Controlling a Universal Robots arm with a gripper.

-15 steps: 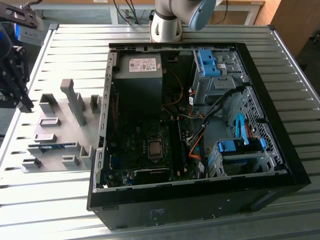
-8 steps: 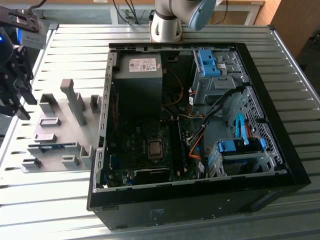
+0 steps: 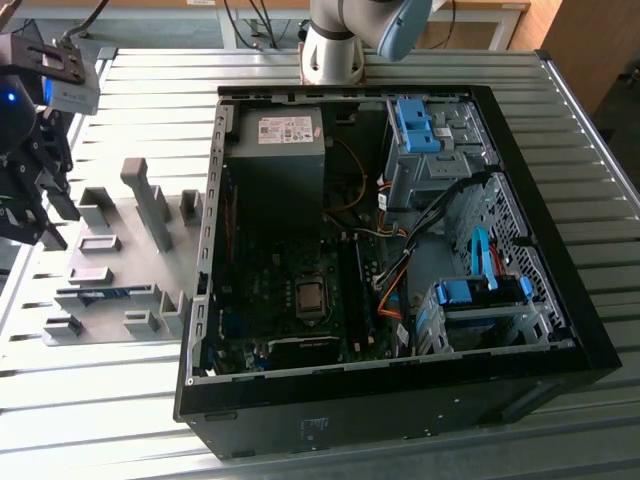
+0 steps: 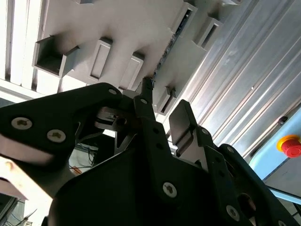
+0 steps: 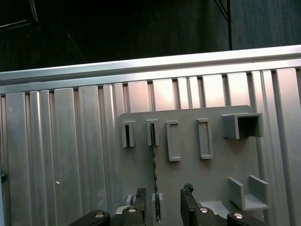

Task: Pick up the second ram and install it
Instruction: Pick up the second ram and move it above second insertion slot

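We see a grey fixture plate (image 5: 211, 179) under the gripper (image 5: 163, 200), lying on a ribbed metal table (image 5: 66, 155). Well away from the gripper, an open computer case (image 3: 400, 405) stands on that table.

Thin flat blue-green circuit-board stick (image 3: 105, 293): intact, standing on its long edge, level, seated in slotted holders on the grey fixture plate (image 3: 135, 262). In both wrist views the stick (image 5: 153, 179) (image 4: 165, 49) shows edge-on as a dark line.
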